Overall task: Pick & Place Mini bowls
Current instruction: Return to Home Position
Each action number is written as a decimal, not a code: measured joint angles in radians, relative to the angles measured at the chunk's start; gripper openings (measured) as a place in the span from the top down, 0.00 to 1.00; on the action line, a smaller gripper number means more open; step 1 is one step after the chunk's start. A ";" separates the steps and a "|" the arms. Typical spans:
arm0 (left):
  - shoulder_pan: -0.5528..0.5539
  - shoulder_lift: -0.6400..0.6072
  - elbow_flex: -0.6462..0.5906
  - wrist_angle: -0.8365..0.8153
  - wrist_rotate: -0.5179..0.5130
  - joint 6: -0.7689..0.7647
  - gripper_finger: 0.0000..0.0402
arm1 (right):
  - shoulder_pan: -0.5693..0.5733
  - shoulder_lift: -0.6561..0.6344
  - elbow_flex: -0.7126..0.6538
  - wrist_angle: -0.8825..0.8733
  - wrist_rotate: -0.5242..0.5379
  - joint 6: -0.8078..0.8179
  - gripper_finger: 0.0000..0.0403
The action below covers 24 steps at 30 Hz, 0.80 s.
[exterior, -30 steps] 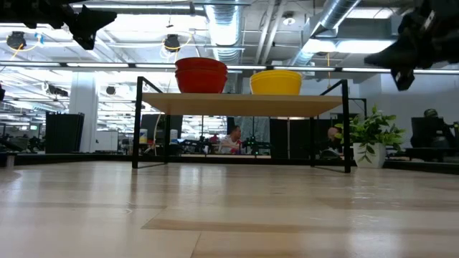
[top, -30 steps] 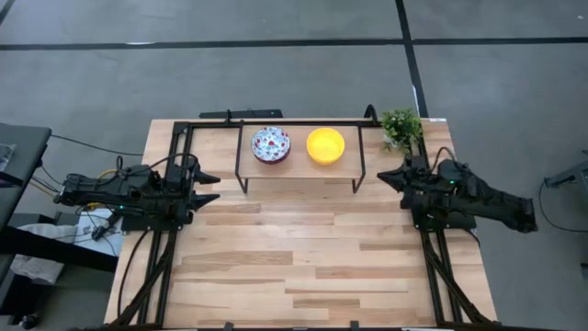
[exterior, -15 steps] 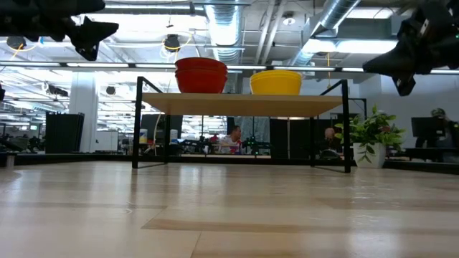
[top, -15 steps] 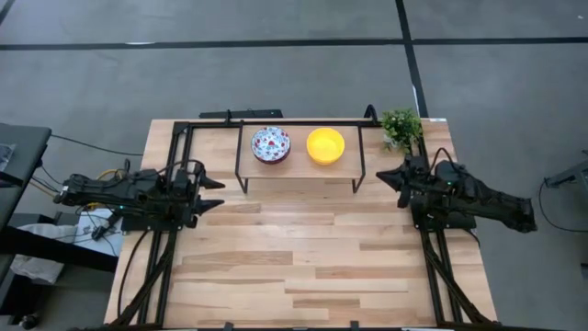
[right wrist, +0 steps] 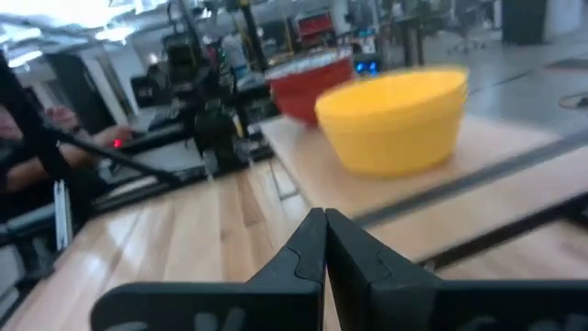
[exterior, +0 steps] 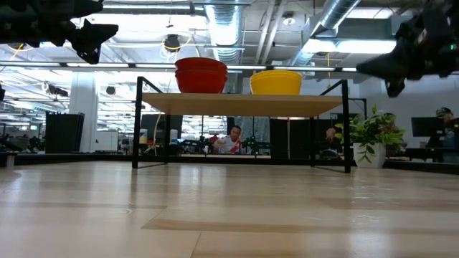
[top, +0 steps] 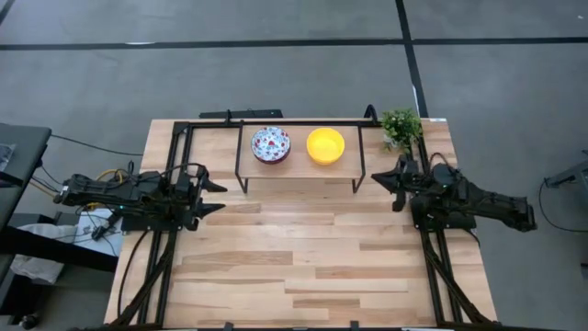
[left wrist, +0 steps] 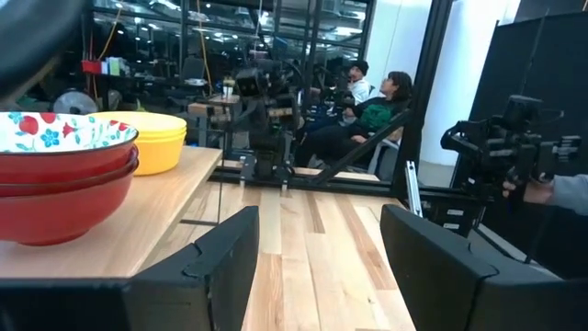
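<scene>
The placing work looks finished. The red speckled bowls (top: 270, 144) and the yellow bowls (top: 325, 145) stand just beside each other, as two piles, on the shelf (top: 298, 158) at the far side of the desk (top: 303, 257). No bowl lies on the desk boards. I judge that the only thing left is to bring both arms to their rest pose.

The left pincer (top: 215, 196) hangs near the left end of the shelf, with its fingers spread and nothing between them. The right pincer (top: 380, 181) hangs near the right end, not far from the small plant (top: 401, 127). Its fingers are pressed together and it also carries nothing.

From above, each pile looks like one single bowl. The low view and the left wrist view show the piles from the side, with rims one over another, so they are stacks. The exact number in each is hard to read. The state of the fingers is clearest in the two wrist views.
</scene>
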<state>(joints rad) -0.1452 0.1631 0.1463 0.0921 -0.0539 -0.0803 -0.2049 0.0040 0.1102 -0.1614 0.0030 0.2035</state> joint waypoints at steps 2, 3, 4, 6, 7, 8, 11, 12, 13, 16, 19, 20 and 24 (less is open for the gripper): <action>0.000 0.000 0.000 -0.001 0.000 -0.001 0.43 | 0.012 -0.001 -0.037 -0.014 0.003 0.032 1.00; 0.000 0.000 0.000 0.000 0.000 -0.003 0.43 | 0.015 0.001 -0.039 -0.003 0.006 0.045 1.00; 0.000 0.000 0.000 0.000 0.000 -0.003 0.43 | 0.018 0.001 -0.041 -0.002 0.006 0.050 1.00; 0.000 0.000 0.000 -0.001 0.000 -0.003 0.43 | 0.023 -0.001 -0.041 0.000 0.003 0.035 1.00; 0.000 0.000 0.000 -0.001 0.000 -0.003 0.43 | 0.025 -0.001 -0.038 -0.005 0.001 0.028 1.00; 0.000 0.000 0.000 -0.001 0.000 -0.003 0.43 | 0.028 -0.002 -0.029 -0.016 -0.001 0.024 1.00; 0.000 0.000 0.000 -0.002 -0.001 -0.003 0.43 | 0.028 -0.002 -0.001 -0.052 -0.003 0.017 1.00; 0.000 0.000 0.000 -0.004 0.000 -0.003 0.43 | 0.028 -0.002 0.005 -0.080 -0.003 0.018 1.00; 0.000 0.000 0.000 -0.007 0.000 -0.003 0.43 | 0.028 -0.001 0.010 -0.098 -0.004 0.017 1.00; 0.000 0.000 0.000 -0.008 0.000 0.021 0.43 | 0.028 -0.002 0.015 -0.105 -0.004 0.015 1.00; 0.000 -0.002 0.000 -0.008 -0.001 0.029 0.43 | 0.028 -0.002 0.015 -0.110 -0.004 0.006 1.00; 0.000 -0.002 0.000 -0.008 -0.001 0.030 0.43 | 0.028 -0.002 0.015 -0.110 -0.004 0.003 1.00; 0.000 -0.002 0.000 -0.002 -0.001 0.031 0.43 | 0.028 -0.002 0.015 -0.124 -0.004 -0.003 1.00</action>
<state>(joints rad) -0.1452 0.1616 0.1467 0.0899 -0.0547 -0.0494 -0.1764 0.0025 0.1248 -0.2856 -0.0006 0.2004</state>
